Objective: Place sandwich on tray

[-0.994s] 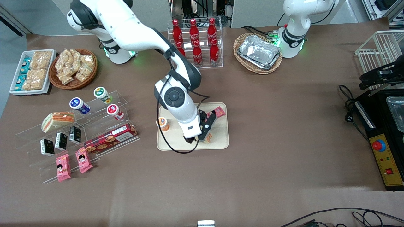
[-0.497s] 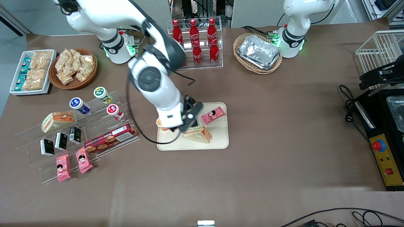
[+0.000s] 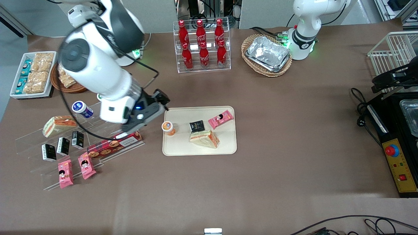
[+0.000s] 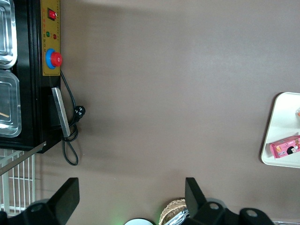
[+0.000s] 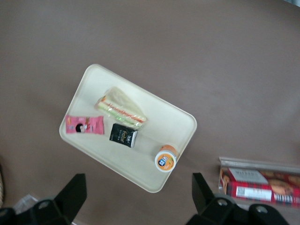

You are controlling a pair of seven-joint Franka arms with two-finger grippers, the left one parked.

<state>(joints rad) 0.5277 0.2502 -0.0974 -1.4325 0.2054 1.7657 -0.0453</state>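
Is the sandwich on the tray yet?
Yes. The sandwich lies flat on the tray; the open gripper is off beside it.

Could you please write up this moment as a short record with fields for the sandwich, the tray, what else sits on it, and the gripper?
sandwich: lying flat on the tray, free of the gripper
tray: cream, flat on the brown table
also on tray: small black packet beside the sandwich, pink snack packet, orange-lidded cup at the rim
gripper: open, empty, raised off the tray, over the clear display stand toward the working arm's end
task state: sandwich appears placed
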